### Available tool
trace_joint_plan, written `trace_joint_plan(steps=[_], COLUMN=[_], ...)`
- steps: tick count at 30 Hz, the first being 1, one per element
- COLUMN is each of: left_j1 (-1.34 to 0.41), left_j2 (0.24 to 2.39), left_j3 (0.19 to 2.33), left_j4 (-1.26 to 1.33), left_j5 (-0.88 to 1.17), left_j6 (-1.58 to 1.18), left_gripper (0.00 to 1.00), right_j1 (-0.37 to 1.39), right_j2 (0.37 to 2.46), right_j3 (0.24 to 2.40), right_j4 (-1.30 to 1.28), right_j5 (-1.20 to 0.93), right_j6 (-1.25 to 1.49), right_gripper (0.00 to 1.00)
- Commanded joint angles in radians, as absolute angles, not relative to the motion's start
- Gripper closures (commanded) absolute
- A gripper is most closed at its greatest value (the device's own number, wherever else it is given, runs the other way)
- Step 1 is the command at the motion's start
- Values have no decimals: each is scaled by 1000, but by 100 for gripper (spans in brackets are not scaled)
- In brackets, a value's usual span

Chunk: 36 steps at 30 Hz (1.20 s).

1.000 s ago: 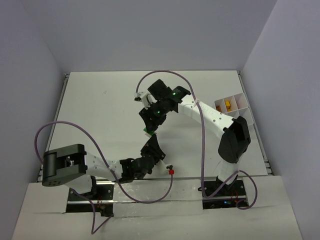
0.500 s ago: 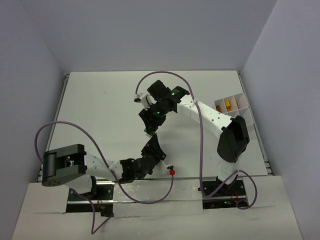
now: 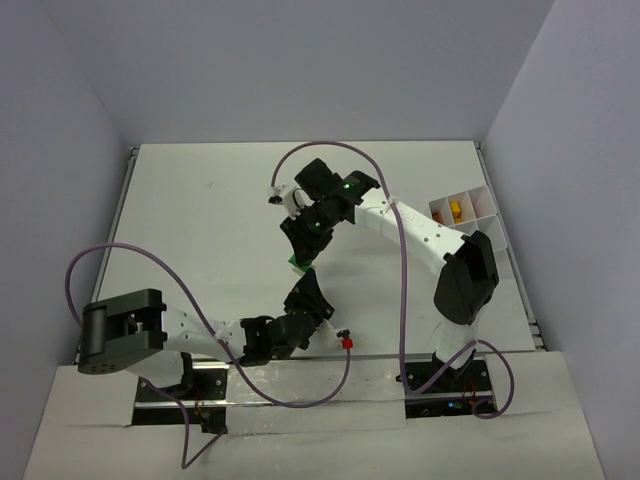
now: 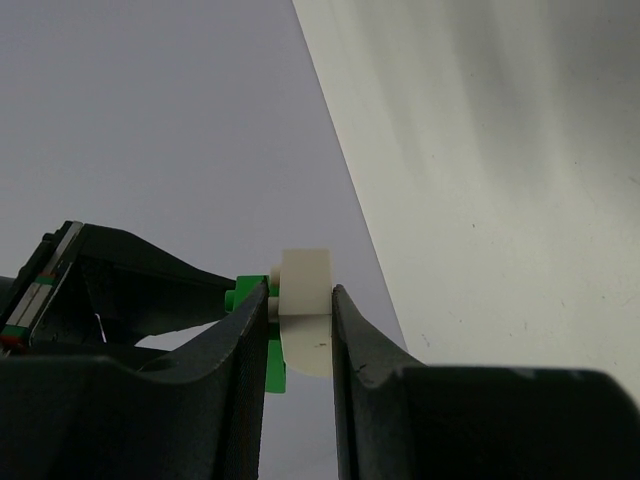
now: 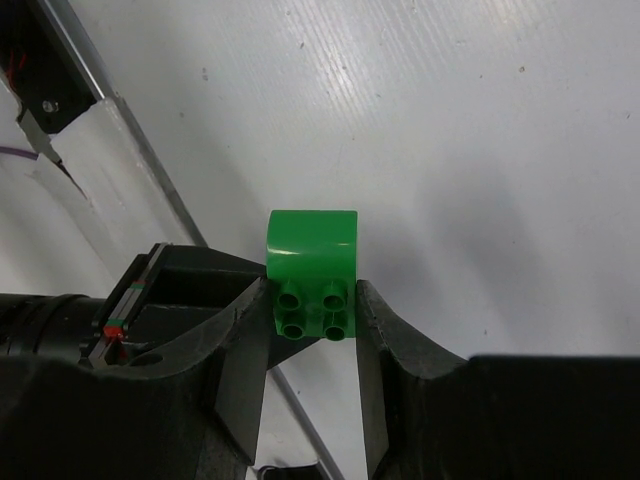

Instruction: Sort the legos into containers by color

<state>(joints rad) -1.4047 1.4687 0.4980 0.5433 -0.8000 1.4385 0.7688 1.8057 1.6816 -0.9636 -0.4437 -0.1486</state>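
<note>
Your right gripper (image 5: pixel 312 292) is clamping a green brick (image 5: pixel 312 262) between its two fingers, studs facing the wrist camera and the rounded end sticking out past the fingertips. Your left gripper (image 4: pixel 298 308) is pinching a white brick (image 4: pixel 305 325) in the same way, and the green brick is sitting right against the white one's side, touching it. I cannot tell whether the two are locked together or only pressed together. From above, both bricks are hanging over the middle of the table (image 3: pixel 200 220), at the point where the two grippers are meeting nose to nose.

Your right arm (image 3: pixel 420 232) is rising from its base at the near right, bending at the elbow and stretching left across the table, with the wrist turning its gripper back toward you. Your left arm (image 3: pixel 190 335) is lying low along the near edge, reaching right, with its gripper pointing away from you toward the other one.

A red connector (image 3: pixel 344 344) is sitting on the left arm's cable near the front edge, just right of the left gripper. The white tray (image 3: pixel 483 200) is sitting at the far right, well apart from the grippers and partly hidden by the right arm, and it is holding a yellow brick (image 3: pixel 456 209) in one compartment. Plain pale walls (image 3: pixel 300 70) are closing in the white table on three sides.
</note>
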Motion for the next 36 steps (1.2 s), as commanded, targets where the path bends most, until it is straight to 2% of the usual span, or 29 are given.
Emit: trace_joint_plan(steps=[1, 9, 13, 19, 22, 28, 31, 36], left_j1=[-1423, -1447, -1450, -1402, -1340, -1163, -1033, -839], left_j2=[1441, 1440, 1440, 1418, 1418, 1459, 1504, 1560], left_j3=[536, 532, 527, 697, 839, 1103, 1292, 1482], left_j4=[399, 331, 326, 41, -93, -331, -473, -572], left_j5=[-778, -769, -777, -727, -637, -439, -234, 34], left_j6=[1305, 1240, 1225, 966, 801, 539, 381, 185], left_gripper=[100, 100, 100, 100, 100, 100, 100, 100], right_j1=[766, 718, 663, 406, 235, 11, -117, -202], right_j2=[1762, 1747, 1724, 1606, 1526, 1430, 1408, 1413], right_j3=[1807, 1899, 1873, 1743, 1671, 1545, 1492, 1421], right_j4=[-991, -1031, -1048, -1070, -1088, -1089, -1087, -1050], right_j5=[-429, -423, -411, -381, -329, -222, -182, -128], right_j6=[-163, -170, -184, -243, -310, -438, -496, -533], right_gripper=[100, 100, 100, 100, 100, 100, 100, 100])
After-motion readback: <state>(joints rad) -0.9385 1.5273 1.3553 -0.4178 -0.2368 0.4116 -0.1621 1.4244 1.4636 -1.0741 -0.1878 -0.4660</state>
